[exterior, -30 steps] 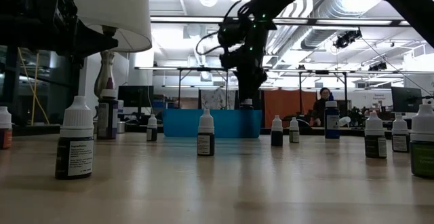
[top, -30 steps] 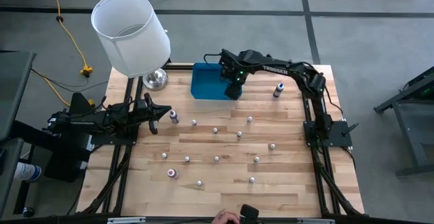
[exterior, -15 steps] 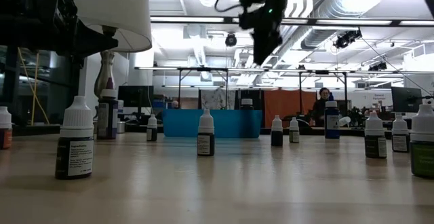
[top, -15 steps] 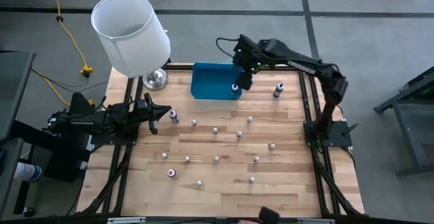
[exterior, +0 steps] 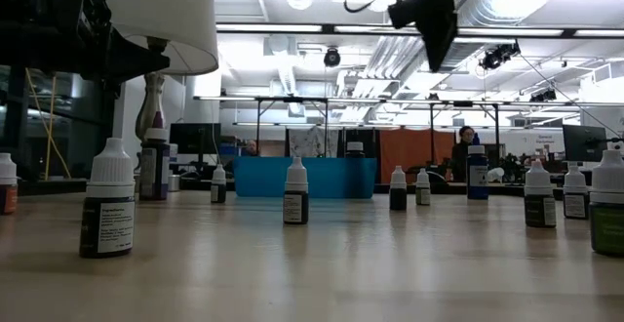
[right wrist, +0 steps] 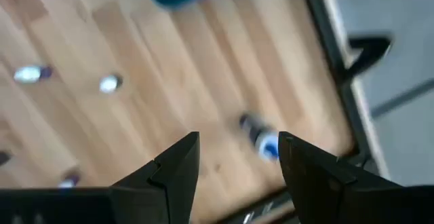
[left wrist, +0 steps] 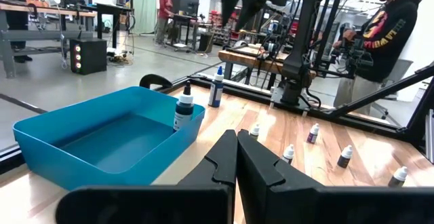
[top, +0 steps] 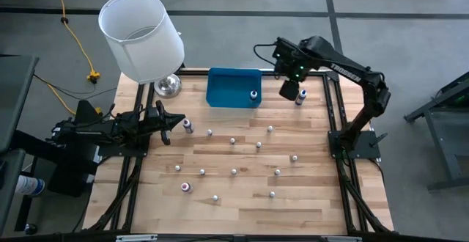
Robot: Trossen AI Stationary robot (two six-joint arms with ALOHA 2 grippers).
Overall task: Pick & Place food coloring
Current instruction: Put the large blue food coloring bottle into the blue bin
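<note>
The right hand (top: 289, 90) hovers open and empty beside the blue tray (top: 223, 89), above a blue-capped bottle (top: 300, 97); the left hand (top: 167, 125) rests closed.

The right end effector (top: 289, 90) has swung off the blue bin (top: 231, 88), leaving a bottle (top: 253, 94) inside.

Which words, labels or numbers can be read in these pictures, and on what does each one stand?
"TROSSEN": white letters on the right arm, small, only just readable in the high view.
Bottle labels, such as on the nearest bottle: printed, too small to read.
The person's hoodie carries a colored print: not readable.
</note>
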